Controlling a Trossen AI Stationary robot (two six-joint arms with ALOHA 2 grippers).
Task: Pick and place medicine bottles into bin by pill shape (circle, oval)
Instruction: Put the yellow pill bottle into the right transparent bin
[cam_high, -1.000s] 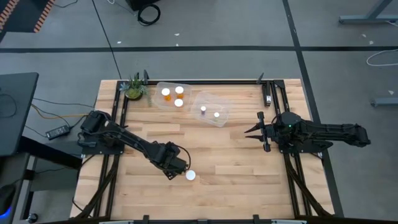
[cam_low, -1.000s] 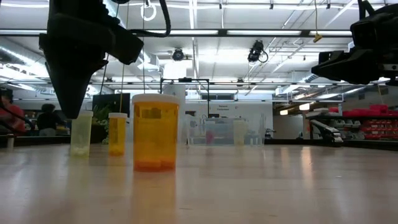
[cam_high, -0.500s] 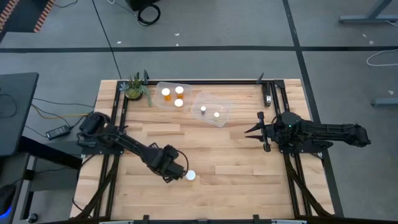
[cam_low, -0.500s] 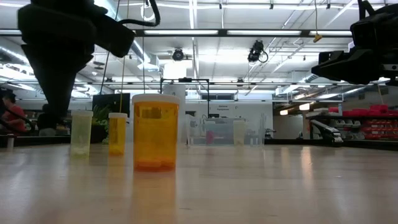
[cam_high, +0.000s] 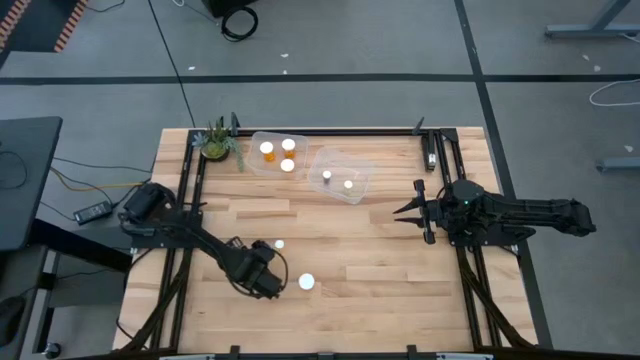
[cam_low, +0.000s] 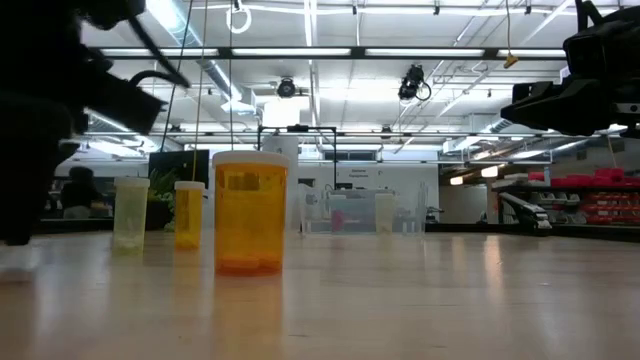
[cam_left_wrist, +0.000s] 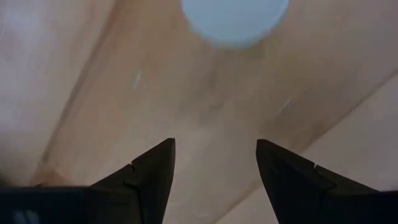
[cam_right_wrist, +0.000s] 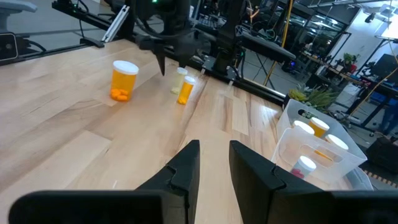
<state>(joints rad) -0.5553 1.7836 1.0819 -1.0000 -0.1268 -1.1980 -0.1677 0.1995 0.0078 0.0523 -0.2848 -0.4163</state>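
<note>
A bigger orange bottle with a white cap (cam_high: 306, 283) stands upright on the table near its front; it also shows in the low view (cam_low: 250, 210) and the right wrist view (cam_right_wrist: 124, 79). Its cap shows in the left wrist view (cam_left_wrist: 235, 17). My left gripper (cam_high: 272, 286) is open and points down just left of this bottle, touching nothing; its fingertips (cam_left_wrist: 214, 149) hang over bare wood. A small orange bottle (cam_low: 188, 214) and a pale one (cam_low: 130, 212) stand farther back. My right gripper (cam_high: 402, 214) waits at the right, slightly open and empty.
Two clear bins stand at the table's far side: one (cam_high: 262, 165) holds three white-capped bottles, the other (cam_high: 357, 192) holds two small ones. A small potted plant (cam_high: 216, 142) stands at the far left corner. Bare wood lies between the arms.
My left gripper has gone toward the table's near and left edges and down, ending beside the big bottle. This has uncovered a small white-capped bottle behind it. No bottle has moved.
</note>
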